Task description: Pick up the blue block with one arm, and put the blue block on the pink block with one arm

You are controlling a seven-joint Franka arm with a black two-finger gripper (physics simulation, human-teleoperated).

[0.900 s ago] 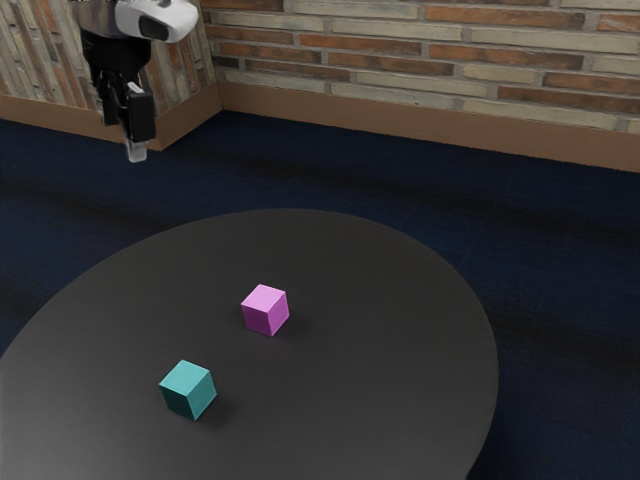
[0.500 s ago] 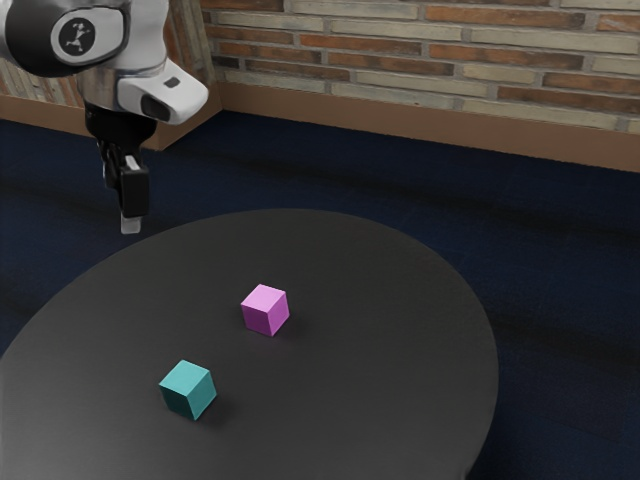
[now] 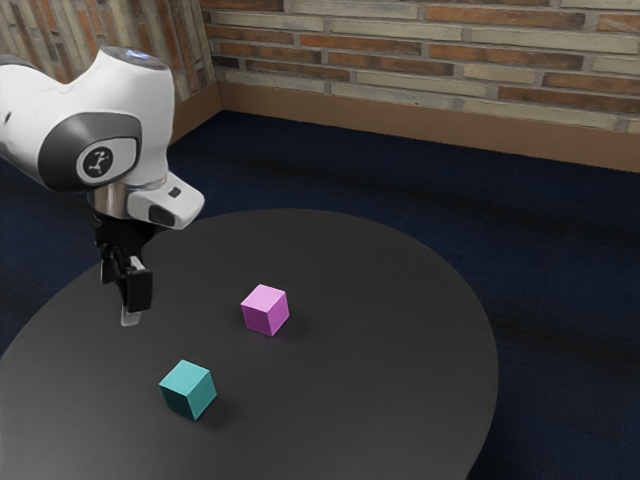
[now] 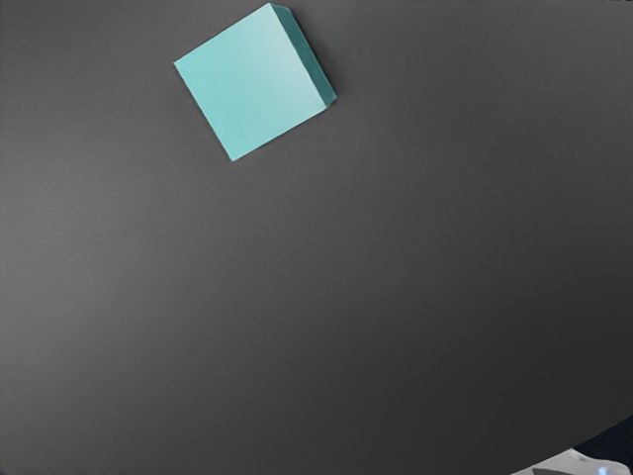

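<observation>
A teal-blue block point(image 3: 187, 389) rests on the round dark table point(image 3: 390, 320) near its front, and it also appears in the wrist view point(image 4: 254, 80), turned at an angle. The pink block point(image 3: 265, 309) sits apart from it, farther back and toward the exterior view's right. My gripper point(image 3: 128, 314) hangs just above the table, behind the blue block and slightly toward the exterior view's left. It points down, is open and holds nothing.
The table's curved edge runs close to the gripper on the exterior view's left. Dark blue carpet point(image 3: 520, 230) surrounds the table, with a brick wall point(image 3: 430, 50) at the back. A pale corner point(image 4: 574, 463) appears past the table edge in the wrist view.
My arm has come down steadily from high near the wall to just above the table, nearer the blue block. Neither block has moved.
</observation>
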